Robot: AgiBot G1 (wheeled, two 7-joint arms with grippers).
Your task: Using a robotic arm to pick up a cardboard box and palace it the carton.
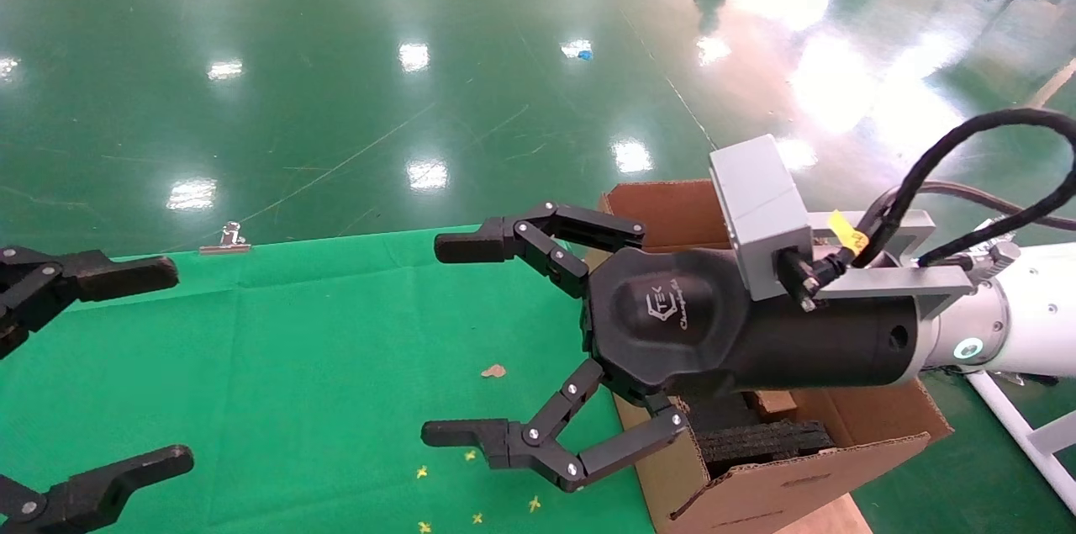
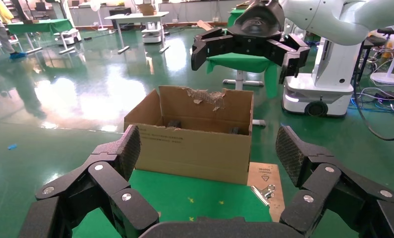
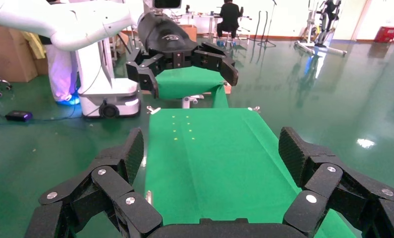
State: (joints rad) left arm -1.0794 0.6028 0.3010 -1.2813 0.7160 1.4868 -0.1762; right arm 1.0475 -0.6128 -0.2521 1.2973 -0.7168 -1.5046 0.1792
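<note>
The robotic arm (image 1: 1025, 315) is white with a glowing ring and a grey camera block. It reaches in from the right above the carton. Its right gripper (image 1: 447, 341) is open and empty over the green table (image 1: 294, 366); it also shows in the left wrist view (image 2: 242, 62) and its own view (image 3: 212, 148). The carton (image 1: 799, 483) stands at the table's right end with upright flaps, one torn (image 2: 207, 95), and black foam blocks (image 1: 756, 437) inside. My left gripper (image 1: 172, 366) is open and empty at the table's left end. The small cardboard box is out of view.
A metal binder clip (image 1: 225, 240) holds the cloth at the far edge, and another (image 2: 264, 191) sits near the carton. A small brown scrap (image 1: 493, 371) and yellow marks lie on the cloth. Shiny green floor surrounds the table.
</note>
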